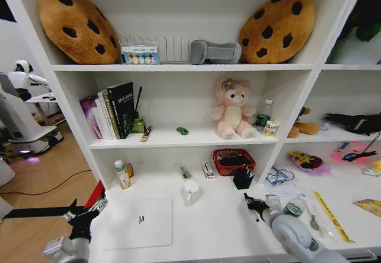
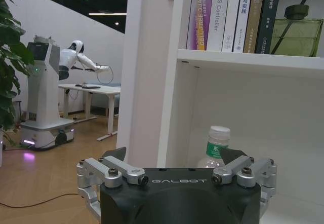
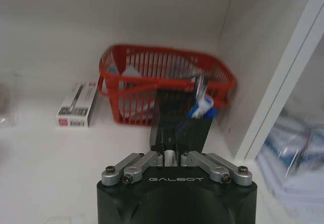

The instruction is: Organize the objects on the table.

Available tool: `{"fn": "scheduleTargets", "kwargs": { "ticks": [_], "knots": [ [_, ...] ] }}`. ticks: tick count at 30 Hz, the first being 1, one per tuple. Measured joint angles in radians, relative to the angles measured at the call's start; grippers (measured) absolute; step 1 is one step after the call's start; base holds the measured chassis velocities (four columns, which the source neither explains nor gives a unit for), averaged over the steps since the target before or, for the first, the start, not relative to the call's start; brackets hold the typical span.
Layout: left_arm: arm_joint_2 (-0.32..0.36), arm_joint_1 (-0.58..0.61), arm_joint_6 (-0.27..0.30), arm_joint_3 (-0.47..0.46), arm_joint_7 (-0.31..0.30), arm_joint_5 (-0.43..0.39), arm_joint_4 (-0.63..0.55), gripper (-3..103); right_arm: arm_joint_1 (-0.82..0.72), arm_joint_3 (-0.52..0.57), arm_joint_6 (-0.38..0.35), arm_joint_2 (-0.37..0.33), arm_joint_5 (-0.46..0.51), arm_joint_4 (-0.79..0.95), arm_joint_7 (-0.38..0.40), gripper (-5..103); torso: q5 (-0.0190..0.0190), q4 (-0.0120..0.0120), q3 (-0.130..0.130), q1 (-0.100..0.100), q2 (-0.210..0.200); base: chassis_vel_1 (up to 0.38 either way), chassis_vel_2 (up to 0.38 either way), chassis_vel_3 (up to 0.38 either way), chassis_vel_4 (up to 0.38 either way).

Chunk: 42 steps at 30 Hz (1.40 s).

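Right wrist view: the right gripper [image 3: 172, 159], clenched on a pen [image 3: 201, 104], needs lowering into the black holder [image 3: 179, 133].

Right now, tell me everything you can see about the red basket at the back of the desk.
The red basket is a small plastic one with slatted, see-through sides and a rolled rim. It sits upright on the white desk, close to the back wall and the shelf's upright panel. Some items lie inside, too blurred to name. A black pen holder with blue-capped pens stands just in front of it. A small white box lies beside it.
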Motion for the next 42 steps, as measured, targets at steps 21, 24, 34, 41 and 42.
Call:
{"fn": "scheduleTargets", "kwargs": {
  "ticks": [21, 24, 34, 41, 42],
  "knots": [
    [0.008, 0.009, 0.004, 0.003, -0.007, 0.004, -0.004, 100, 0.349, -0.146, 0.493, 0.075, -0.487, -0.310, -0.078, 10, 0.0000, 0.0001, 0.000, 0.000, 0.000, 0.000, 0.000, 0.000, 0.000],
    [0.010, 0.008, 0.006, 0.003, -0.010, 0.004, -0.002, 100, 0.362, -0.157, 0.517, 0.085, -0.510, -0.353, -0.088, 10, 0.0000, -0.0001, 0.000, 0.000, 0.000, 0.000, 0.000, 0.000, 0.000],
    [0.029, -0.010, 0.016, 0.004, -0.017, 0.002, 0.011, 100, 0.457, -0.245, 0.582, 0.148, -0.548, -0.496, -0.091, 10, -0.0003, 0.0001, 0.000, 0.000, 0.000, 0.000, 0.000, 0.000, 0.000],
    [0.014, 0.000, 0.016, 0.003, -0.017, 0.003, 0.013, 100, 0.474, -0.259, 0.597, 0.158, -0.565, -0.532, -0.092, 10, 0.0000, 0.0002, 0.000, 0.000, 0.000, 0.000, 0.000, 0.000, 0.000],
    [0.008, 0.002, 0.016, 0.004, -0.017, 0.005, 0.015, 100, 0.474, -0.255, 0.595, 0.158, -0.553, -0.532, -0.092, 10, 0.0001, 0.0002, 0.000, 0.000, 0.000, 0.000, 0.000, 0.000, 0.000]
  ]
}}
